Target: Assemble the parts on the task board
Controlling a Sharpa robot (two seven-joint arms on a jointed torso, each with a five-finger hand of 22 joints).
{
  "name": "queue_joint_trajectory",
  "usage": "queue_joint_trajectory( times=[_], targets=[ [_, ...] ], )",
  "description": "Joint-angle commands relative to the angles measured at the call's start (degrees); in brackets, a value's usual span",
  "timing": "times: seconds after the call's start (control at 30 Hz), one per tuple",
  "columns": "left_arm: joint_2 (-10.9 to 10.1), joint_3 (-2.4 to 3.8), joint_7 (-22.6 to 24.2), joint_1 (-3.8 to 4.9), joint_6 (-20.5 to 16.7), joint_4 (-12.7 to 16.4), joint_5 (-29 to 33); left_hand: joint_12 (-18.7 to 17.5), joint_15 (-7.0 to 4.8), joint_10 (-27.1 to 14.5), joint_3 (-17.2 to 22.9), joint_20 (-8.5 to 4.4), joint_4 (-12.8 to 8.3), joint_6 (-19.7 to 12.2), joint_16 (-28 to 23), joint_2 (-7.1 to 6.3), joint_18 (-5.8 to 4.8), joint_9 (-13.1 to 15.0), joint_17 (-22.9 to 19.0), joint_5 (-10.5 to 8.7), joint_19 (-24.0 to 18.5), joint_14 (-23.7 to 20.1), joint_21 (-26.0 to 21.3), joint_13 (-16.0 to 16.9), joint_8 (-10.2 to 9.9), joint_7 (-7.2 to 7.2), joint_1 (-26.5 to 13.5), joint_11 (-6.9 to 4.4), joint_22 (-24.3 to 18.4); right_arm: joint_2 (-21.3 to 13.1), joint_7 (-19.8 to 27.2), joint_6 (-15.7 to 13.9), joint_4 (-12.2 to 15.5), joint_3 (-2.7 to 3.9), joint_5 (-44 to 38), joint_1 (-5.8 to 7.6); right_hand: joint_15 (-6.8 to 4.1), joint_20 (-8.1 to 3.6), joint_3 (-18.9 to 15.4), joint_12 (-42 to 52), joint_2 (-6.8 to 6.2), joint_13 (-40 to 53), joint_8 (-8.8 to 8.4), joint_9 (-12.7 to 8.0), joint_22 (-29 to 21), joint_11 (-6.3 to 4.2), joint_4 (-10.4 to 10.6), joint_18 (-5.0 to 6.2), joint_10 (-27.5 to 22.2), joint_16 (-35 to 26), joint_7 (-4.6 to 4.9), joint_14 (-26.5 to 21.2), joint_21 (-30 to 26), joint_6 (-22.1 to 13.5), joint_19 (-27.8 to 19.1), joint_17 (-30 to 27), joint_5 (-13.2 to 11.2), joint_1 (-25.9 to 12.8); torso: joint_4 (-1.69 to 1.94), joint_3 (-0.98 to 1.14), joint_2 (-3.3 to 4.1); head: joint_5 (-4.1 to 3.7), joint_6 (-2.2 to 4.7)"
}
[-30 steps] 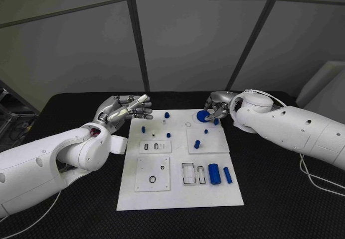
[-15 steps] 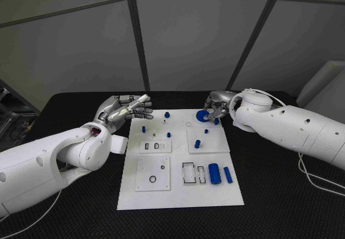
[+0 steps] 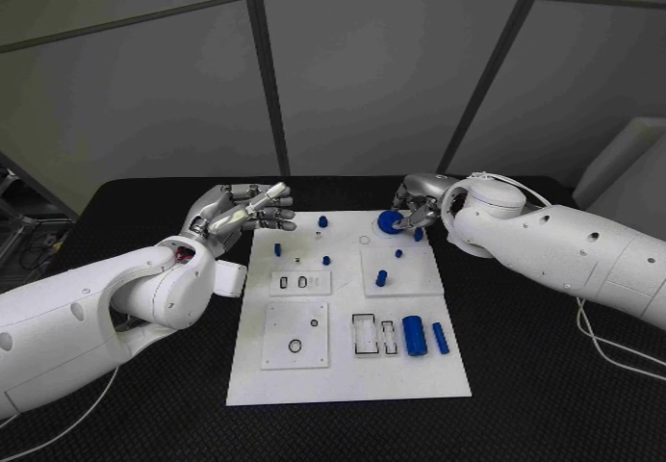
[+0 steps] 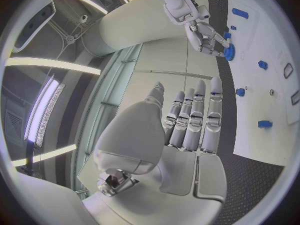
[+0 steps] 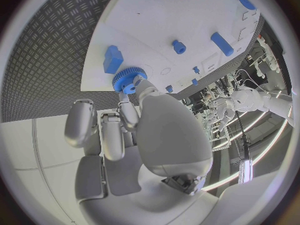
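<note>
The white task board point(image 3: 347, 375) lies mid-table. My right hand point(image 3: 421, 205) is over its far right corner and pinches a blue toothed gear point(image 3: 389, 222) just above the board. In the right wrist view the gear point(image 5: 129, 80) sits between my fingertips point(image 5: 127, 113), next to a blue block point(image 5: 113, 59). My left hand point(image 3: 247, 214) hovers beside the board's far left corner, fingers point(image 4: 190, 116) straight and apart, holding nothing. The left wrist view shows the right hand point(image 4: 203, 34) and the gear point(image 4: 229, 51) across the board point(image 4: 275, 115).
Several small blue pegs point(image 3: 322, 221) stand on the board's far half. A thick blue cylinder point(image 3: 412, 336) and a thinner one point(image 3: 439, 338) lie near its right edge beside rectangular slots point(image 3: 364, 334). Black table point(image 3: 555, 385) surrounds the board.
My right hand has shifted the gear slightly toward the board's far edge. The left hand has stayed put.
</note>
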Motion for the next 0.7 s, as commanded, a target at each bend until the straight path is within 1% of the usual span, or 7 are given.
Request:
queue_joint_trajectory(
  times=[0.03, 0.23, 0.27, 0.37, 0.4, 0.53, 0.7],
  targets=[
    [0.0, 0.05, 0.0, 0.09, 0.7, -0.1, -0.1, -0.2, 0.16, -0.2, 0.3, 0.38, 0.0, -0.1, -0.4, 0.47, 2.84, -0.1, 0.1, -0.12, -0.2, -0.3, -0.3, -0.1, -0.3, 0.27, -0.2, 0.1, -0.1, -0.3, 0.0, -4.5, 1.4, 0.03, -1.4, 0.08, -0.54, -0.18, 0.5, 0.1, 0.67, 0.0, 0.52, 0.8, 0.1, -0.17, 0.0, -0.84, 0.4, 0.4, -1.84, 4.5, 0.4, 4.4, 0.2, 8.4, 0.4, 1.0, 0.02, 0.04, -0.02, 0.03, 0.11],
    [-0.2, 0.05, 0.0, 0.09, 0.8, -0.3, -0.1, -0.2, 0.16, -0.2, 0.3, 0.38, 0.0, -0.1, -0.4, 0.47, 2.84, -0.1, 0.1, -0.12, -0.2, -0.3, -0.3, -0.1, -0.3, 0.27, -0.2, 0.1, -0.1, -1.2, -0.1, -7.7, 5.7, 0.05, -2.2, 0.07, -0.5, -0.2, 0.6, 0.4, 0.26, 0.4, 0.36, 0.8, 0.9, -0.15, -0.1, -0.99, 0.6, 0.6, -1.78, 4.6, 0.8, 4.5, 0.5, 8.7, 0.6, 0.7, -0.01, -0.03, -0.06, 0.1, 0.26],
    [-0.2, 0.05, 0.1, 0.09, 0.8, -0.3, -0.1, -0.2, 0.16, -0.2, 0.3, 0.38, 0.0, -0.1, -0.4, 0.47, 2.84, -0.1, 0.1, -0.12, -0.2, -0.3, -0.3, -0.1, -0.3, 0.27, -0.2, 0.1, -0.1, -1.2, -0.1, -8.0, 6.4, 0.05, -2.3, 0.07, -0.5, -0.2, 0.6, 0.4, 0.19, 0.4, 0.34, 0.8, 1.0, -0.14, -0.1, -1.01, 0.6, 0.6, -1.78, 4.6, 0.8, 4.5, 0.6, 8.7, 0.6, 0.7, -0.03, -0.03, -0.06, 0.16, 0.39],
    [-0.3, 0.06, 0.3, 0.09, 0.7, -0.4, -0.1, -0.2, 0.16, -0.2, 0.3, 0.38, 0.0, -0.1, -0.4, 0.47, 2.84, -0.1, 0.1, -0.12, -0.2, -0.3, -0.3, -0.1, -0.3, 0.27, -0.2, 0.1, -0.1, -1.1, -0.3, -8.6, 8.4, 0.06, -2.9, 0.08, -0.49, -0.2, 0.6, 0.5, -0.21, 0.5, 0.2, 0.8, 1.3, -0.14, -0.1, -1.07, 0.7, 0.6, -1.8, 4.6, 1.0, 4.8, 0.7, 8.8, 0.4, 0.2, -0.06, -0.05, -0.05, 0.2, 0.44],
    [-0.4, 0.06, 0.5, 0.09, 0.6, -0.4, -0.1, -0.2, 0.16, -0.2, 0.3, 0.38, 0.0, -0.1, -0.4, 0.47, 2.84, -0.1, 0.1, -0.12, -0.2, -0.3, -0.3, -0.1, -0.3, 0.28, -0.2, 0.11, -0.1, -0.8, -0.3, -8.8, 9.0, 0.06, -3.0, 0.08, -0.48, -0.2, 0.5, 0.4, -0.4, 0.5, 0.05, 0.8, 1.3, -0.14, 0.1, -1.08, 0.7, 0.6, -1.81, 4.6, 1.0, 4.9, 0.8, 8.8, -0.1, -0.3, -0.01, -0.04, -0.01, 0.25, 0.58],
    [-0.8, 0.08, 0.9, 0.09, 0.4, -0.8, -0.1, -0.3, 0.18, -0.2, 0.4, 0.4, -0.1, -0.2, -0.5, 0.45, 2.85, -0.1, 0.1, -0.13, -0.2, -0.3, -0.3, -0.1, -0.4, 0.3, -0.1, 0.13, -0.1, 0.5, -0.3, -8.9, 9.8, 0.06, -3.3, 0.08, -0.49, -0.2, 0.6, 0.4, -0.49, 0.5, -0.08, 0.8, 1.4, -0.16, 0.2, -1.08, 0.7, 0.6, -1.83, 4.6, 1.1, 5.0, 0.8, 8.7, -0.5, -0.7, 0.04, -0.07, -0.01, 0.39, 0.64],
    [-1.1, 0.11, 1.4, 0.1, 0.0, -1.2, -0.1, -0.3, 0.19, -0.2, 0.4, 0.41, -0.1, -0.2, -0.5, 0.45, 2.85, -0.1, 0.1, -0.13, -0.2, -0.3, -0.3, -0.1, -0.4, 0.31, -0.1, 0.14, -0.1, 2.2, -0.1, -9.3, 9.7, 0.01, -3.8, 0.08, -0.48, -0.21, 0.7, 0.3, -0.6, 0.4, -0.26, 0.7, 1.4, -0.15, 0.3, -1.08, 0.6, 0.6, -1.8, 4.6, 1.1, 4.9, 0.8, 8.7, -0.7, -0.8, 0.18, -0.1, 0.01, 0.34, 0.7]
  ],
)
